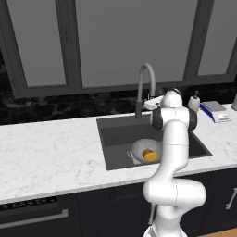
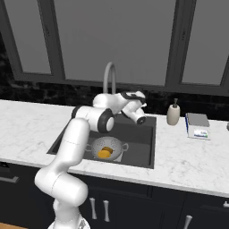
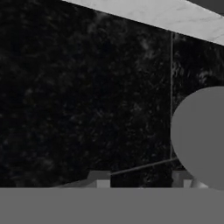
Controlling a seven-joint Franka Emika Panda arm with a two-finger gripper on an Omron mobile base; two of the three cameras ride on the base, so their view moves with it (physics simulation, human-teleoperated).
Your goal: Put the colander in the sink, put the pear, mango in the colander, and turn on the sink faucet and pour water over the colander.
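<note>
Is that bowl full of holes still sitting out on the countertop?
No, the colander sits down inside the sink, with the orange-yellow mango lying in it.

Colander's in the sink with the fruit loaded up

The pale, hole-dotted colander (image 1: 147, 151) sits upright on the floor of the dark grey sink (image 1: 121, 134), toward the front edge near its right half. Inside it the bright orange-yellow mango (image 1: 152, 157) lies at the front, with the duller brown-olive pear (image 1: 146, 152) tucked just behind, the two touching or nearly so. The slim grey gooseneck sink faucet (image 1: 144, 88) stands at the back rim, arched forward over the basin. No water is running.
</note>
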